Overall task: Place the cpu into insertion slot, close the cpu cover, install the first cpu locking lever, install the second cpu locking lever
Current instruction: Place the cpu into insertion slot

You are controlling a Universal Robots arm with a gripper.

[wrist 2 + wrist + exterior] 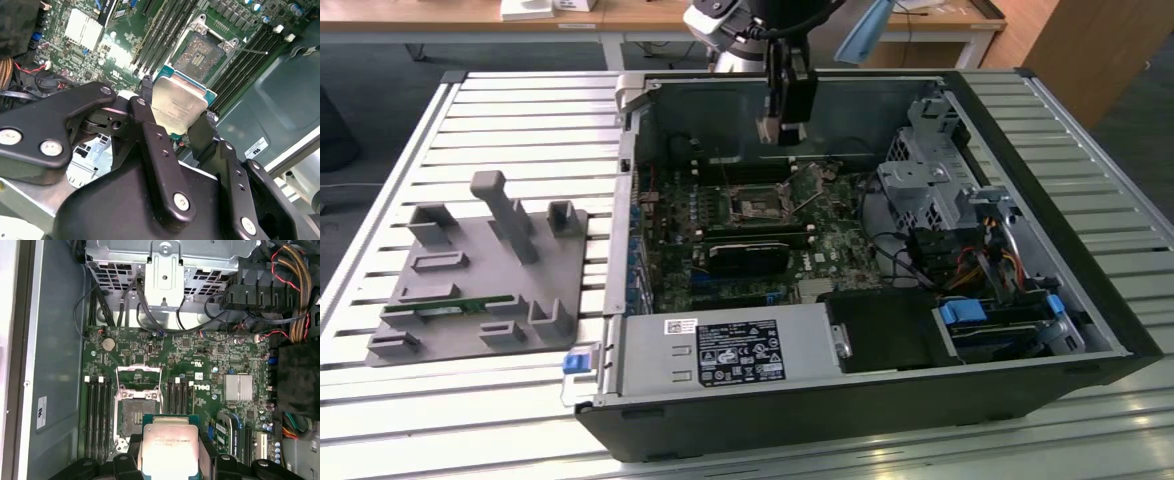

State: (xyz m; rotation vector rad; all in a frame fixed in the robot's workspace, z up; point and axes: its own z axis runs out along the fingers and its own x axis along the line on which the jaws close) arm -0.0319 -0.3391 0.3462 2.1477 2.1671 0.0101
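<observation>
My gripper (781,128) hangs above the open computer case, shut on the cpu (775,130). In both wrist views the cpu (179,106) (169,444) is a flat silver-topped square on a green base, pinched at two opposite edges by the black fingers (150,120). It is held in the air, apart from the board. The insertion slot (135,415) (202,52) (757,207) lies bare on the green board, just off to one side of the cpu. The cpu cover (139,369) stands swung open at the slot's far edge. A thin metal lever (255,51) sticks out beside the slot.
Long black memory slots (98,410) flank the socket on both sides. A finned heatsink (238,388), a metal drive cage (927,180), cable bundles (295,295) and the power supply (720,352) crowd the case. A grey fixture stand (480,270) sits at the exterior view's left.
</observation>
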